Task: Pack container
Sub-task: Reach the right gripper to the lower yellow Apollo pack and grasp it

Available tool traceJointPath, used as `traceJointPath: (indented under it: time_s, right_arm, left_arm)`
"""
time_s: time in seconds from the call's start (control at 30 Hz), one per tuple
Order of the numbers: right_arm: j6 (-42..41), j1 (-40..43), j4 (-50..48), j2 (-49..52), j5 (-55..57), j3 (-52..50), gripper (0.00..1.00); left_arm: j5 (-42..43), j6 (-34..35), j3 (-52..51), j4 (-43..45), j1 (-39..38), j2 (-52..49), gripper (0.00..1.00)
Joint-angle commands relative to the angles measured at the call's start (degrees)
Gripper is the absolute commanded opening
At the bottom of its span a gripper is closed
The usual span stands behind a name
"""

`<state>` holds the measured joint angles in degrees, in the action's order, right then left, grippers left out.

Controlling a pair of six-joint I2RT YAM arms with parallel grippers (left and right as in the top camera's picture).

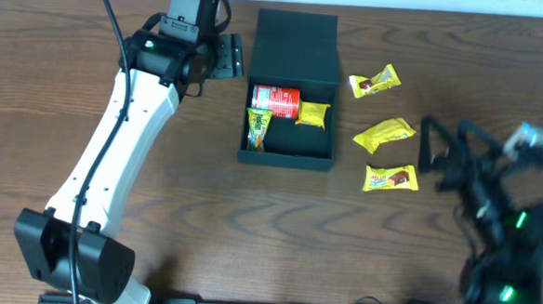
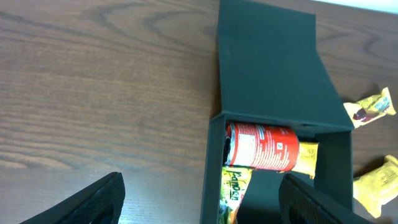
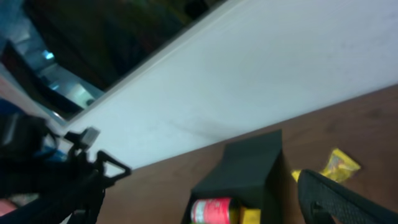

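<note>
The container (image 1: 286,155) is a dark teal box with its lid (image 1: 297,43) standing open at the back. Inside lie a red can (image 1: 275,99), a yellow packet (image 1: 313,113) and a green-yellow packet (image 1: 257,129). My left gripper (image 1: 228,57) hovers open by the box's back left corner. In the left wrist view that gripper (image 2: 202,205) has nothing in it, and the container wall (image 2: 211,168), the red can (image 2: 261,146) and the green-yellow packet (image 2: 233,190) show below. My right gripper (image 1: 439,150) is open and empty, right of the loose packets. In its wrist view the gripper (image 3: 211,208) faces the container (image 3: 249,165).
Three yellow snack packets lie on the wooden table right of the box: one at the back (image 1: 375,82), one in the middle (image 1: 384,133), one nearest (image 1: 390,179). The left arm (image 1: 113,153) stretches across the table's left half.
</note>
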<state>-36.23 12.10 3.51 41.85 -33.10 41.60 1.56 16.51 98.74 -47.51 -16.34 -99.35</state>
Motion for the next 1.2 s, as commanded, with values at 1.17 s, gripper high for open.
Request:
traceJointPath:
  time_s: [1.17]
  right_arm:
    - [-13.22, -4.63, 61.02, 53.79, 14.49, 25.77, 0.98]
  left_arm:
    - [0.37, 0.2, -0.11, -1.6, 1.38, -0.37, 0.81]
